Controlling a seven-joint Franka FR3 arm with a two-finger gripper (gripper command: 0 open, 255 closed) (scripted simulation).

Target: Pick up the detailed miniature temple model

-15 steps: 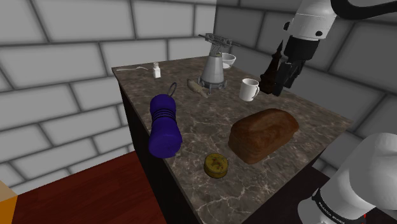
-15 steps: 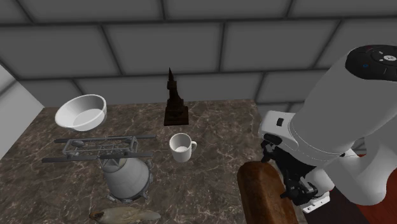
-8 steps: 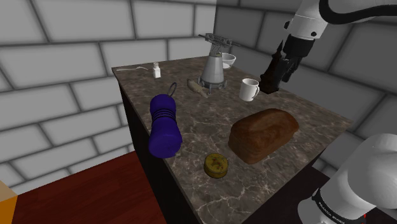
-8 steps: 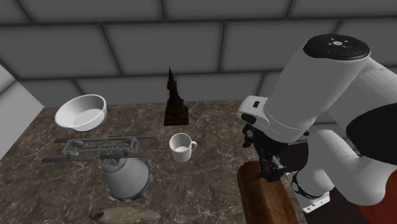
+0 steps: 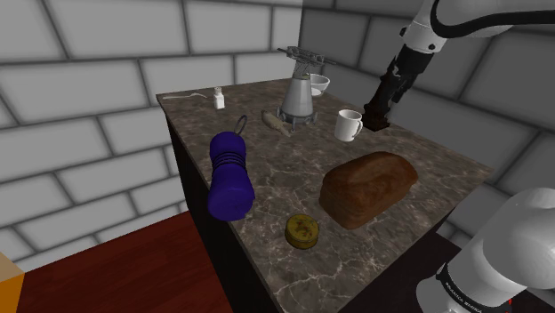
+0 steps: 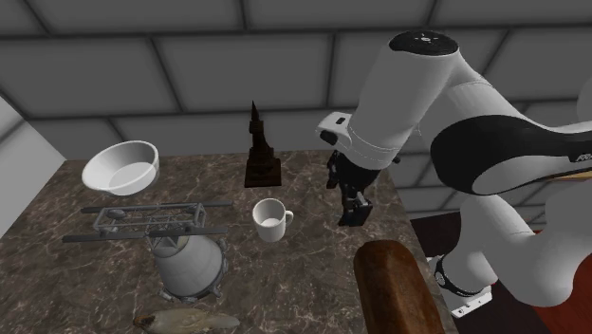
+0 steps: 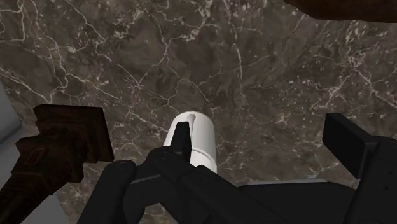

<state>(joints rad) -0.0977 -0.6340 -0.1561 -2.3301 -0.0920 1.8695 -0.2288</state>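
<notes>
The temple model [image 6: 260, 157] stands upright at the back of the bench [image 6: 308, 275], close to the grey block wall [image 6: 190, 57]. In the second exterior view the hand [image 6: 352, 211] hangs in the air to its right, apart from it, with the white mug [image 6: 271, 220] on the bench lower down between the two. The hand is released. In the wrist view its black fingers [image 7: 343, 137] stand wide apart and clasp nothing. The model lies out beyond one finger, and the mug peeps from behind that same finger.

From left to right in the second exterior view:
- A plain white bowl [image 6: 120, 168], round and shallow.
- A grey cone-shaped vessel [image 6: 190, 264] with a flat grey rack [image 6: 142, 220] lying across its top.
- The model, dark brown, with a square stepped base that narrows in tiers to a thin spire.
- The mug, smooth, with a small handle.
- A brown loaf [image 6: 394, 285], rounded and matt.

The bench top is dark stone run through with pale veins, like marble. In the shoulder view a purple ribbed bottle [image 5: 229, 178] lies at the bench's left edge, and a small round yellowish thing [image 5: 302, 231] sits near the front.

A second ago the hand was low by the far end of the loaf, at the second exterior view's right. It has since risen and swung left past the loaf, and is now beside the mug and nearer the model. The model, mug, bowl and loaf have kept their places.
</notes>
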